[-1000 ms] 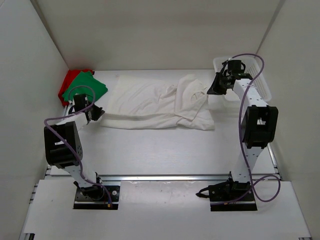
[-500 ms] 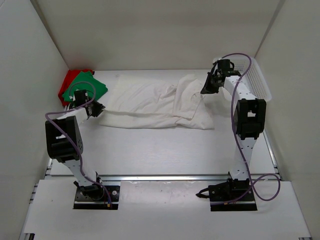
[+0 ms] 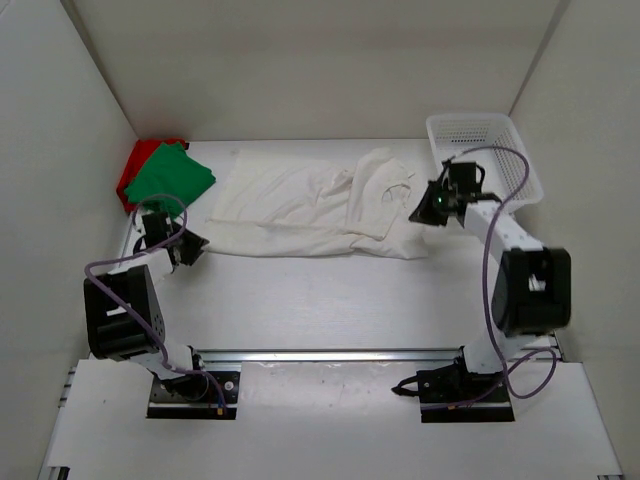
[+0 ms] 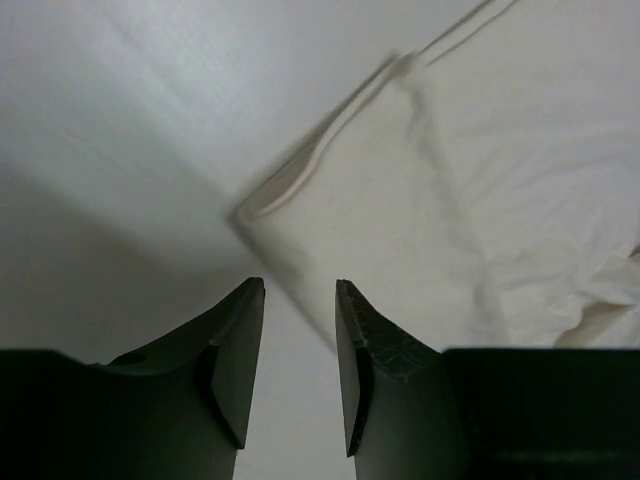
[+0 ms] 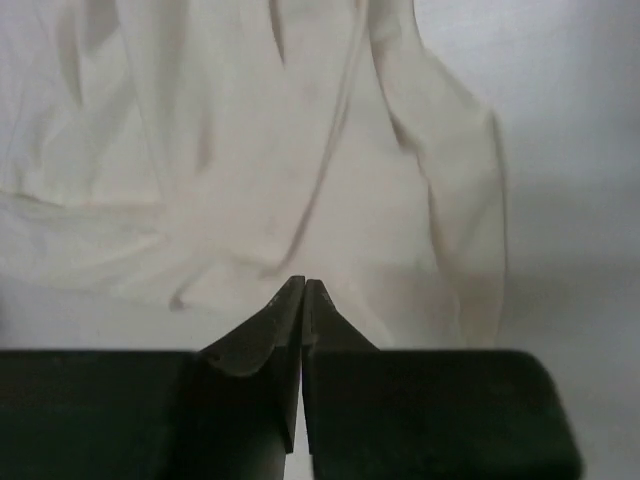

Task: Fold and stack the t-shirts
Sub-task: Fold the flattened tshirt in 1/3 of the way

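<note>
White shirt (image 3: 310,205) spread out mid-table — no gripper holds it.
Left gripper (image 4: 300,290) parted, empty, at its near-left corner; right gripper (image 5: 303,285) pinched closed by its right edge — green shirt (image 3: 172,176) lies on red shirt (image 3: 133,163), far left.

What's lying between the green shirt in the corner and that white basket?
The white t-shirt lies there, spread out and rumpled, filling most of the stretch between the green shirt and the basket. The top view shows it.

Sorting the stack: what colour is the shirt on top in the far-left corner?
Green cloth t-shirt lying over a red one; top view.
</note>
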Controlling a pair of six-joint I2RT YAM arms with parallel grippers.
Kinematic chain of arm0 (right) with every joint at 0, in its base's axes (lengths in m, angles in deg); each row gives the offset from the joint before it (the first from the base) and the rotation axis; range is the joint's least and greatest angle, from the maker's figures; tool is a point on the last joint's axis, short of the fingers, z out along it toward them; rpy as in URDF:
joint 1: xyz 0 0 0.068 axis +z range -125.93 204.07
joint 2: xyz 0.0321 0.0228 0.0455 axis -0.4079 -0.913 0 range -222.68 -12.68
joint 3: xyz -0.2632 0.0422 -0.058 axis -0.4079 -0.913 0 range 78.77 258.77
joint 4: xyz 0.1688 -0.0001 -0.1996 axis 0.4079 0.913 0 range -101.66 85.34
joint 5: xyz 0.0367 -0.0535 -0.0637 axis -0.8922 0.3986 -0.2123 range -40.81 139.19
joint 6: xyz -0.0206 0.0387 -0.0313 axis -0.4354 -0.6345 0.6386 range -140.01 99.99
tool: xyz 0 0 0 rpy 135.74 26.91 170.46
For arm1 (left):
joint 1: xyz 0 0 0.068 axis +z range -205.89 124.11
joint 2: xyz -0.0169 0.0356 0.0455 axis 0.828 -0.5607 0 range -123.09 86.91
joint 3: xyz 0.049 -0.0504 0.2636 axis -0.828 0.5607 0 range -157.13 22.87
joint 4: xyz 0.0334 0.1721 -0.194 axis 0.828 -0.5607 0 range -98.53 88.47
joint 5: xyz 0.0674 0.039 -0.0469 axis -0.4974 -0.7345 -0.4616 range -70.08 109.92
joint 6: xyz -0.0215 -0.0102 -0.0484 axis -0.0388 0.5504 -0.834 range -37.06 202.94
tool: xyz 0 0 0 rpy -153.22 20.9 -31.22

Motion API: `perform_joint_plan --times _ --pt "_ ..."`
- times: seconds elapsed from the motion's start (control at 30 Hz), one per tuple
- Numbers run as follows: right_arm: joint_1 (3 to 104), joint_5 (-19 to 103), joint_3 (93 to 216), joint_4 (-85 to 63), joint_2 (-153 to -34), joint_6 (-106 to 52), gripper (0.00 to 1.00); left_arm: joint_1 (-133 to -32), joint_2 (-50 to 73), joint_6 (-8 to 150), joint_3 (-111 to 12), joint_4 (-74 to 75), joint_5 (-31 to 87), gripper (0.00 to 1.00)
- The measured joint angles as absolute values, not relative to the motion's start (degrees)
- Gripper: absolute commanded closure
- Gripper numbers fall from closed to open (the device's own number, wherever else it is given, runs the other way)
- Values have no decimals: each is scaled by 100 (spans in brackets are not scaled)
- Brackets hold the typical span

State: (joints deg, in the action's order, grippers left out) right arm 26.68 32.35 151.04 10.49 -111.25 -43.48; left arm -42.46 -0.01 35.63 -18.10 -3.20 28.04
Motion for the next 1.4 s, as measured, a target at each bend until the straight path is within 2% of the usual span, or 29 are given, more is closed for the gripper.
perform_joint_plan --times 0.07,0.13,0.27,0.33,0.43,0.53,0.63,0.7,0.73,0.77,0.8,0.9,1.0,1.17,1.4 --pt "2662 3226 13873 706 -10159 -4632 99 -4244 -14 3521 -1511 -329 2839 54" --pt "2629 3244 13017 311 -9531 -4857 84 -4220 -106 3482 -1445 -342 2850 53" --pt "2432 3294 11887 -330 -9013 -5167 61 -4205 -254 3410 -1476 -117 2946 54" --pt "2270 3371 11528 -509 -8983 -5268 57 -4183 -353 3362 -1513 10 3012 57" --pt "2109 3510 11364 -655 -9033 -5316 57 -4176 -504 3312 -1576 141 3086 64" --pt "1986 3572 11364 -1012 -9177 -5349 57 -4187 -667 3274 -1677 207 3134 72" --pt "1940 3578 11380 -1313 -9472 -5368 58 -4213 -794 3266 -1769 224 3154 82" --pt "1945 3576 11469 -1361 -9754 -5371 60 -4226 -849 3266 -1819 224 3163 92" --pt "1949 3545 11530 -1385 -9885 -5395 60 -4231 -860 3266 -1834 228 3163 94" --pt "1949 3543 11598 -1436 -9966 -5399 63 -4231 -864 3268 -1839 237 3167 98" --pt "1949 3541 11640 -1490 -10027 -5406 73 -4231 -869 3277 -1841 242 3172 100" --pt "1934 3517 11653 -1608 -10119 -5476 90 -4246 -895 3277 -1850 259 3178 100" --pt "1890 3493 11653 -1646 -10150 -5556 99 -4253 -914 3294 -1887 248 3176 100" --pt "1864 3543 11583 -1637 -9979 -5613 100 -4218 -917 3412 -1970 128 3165 100" --pt "1752 3563 11091 -1416 -9125 -5666 100 -4194 -794 3554 -2042 -99 3104 100"
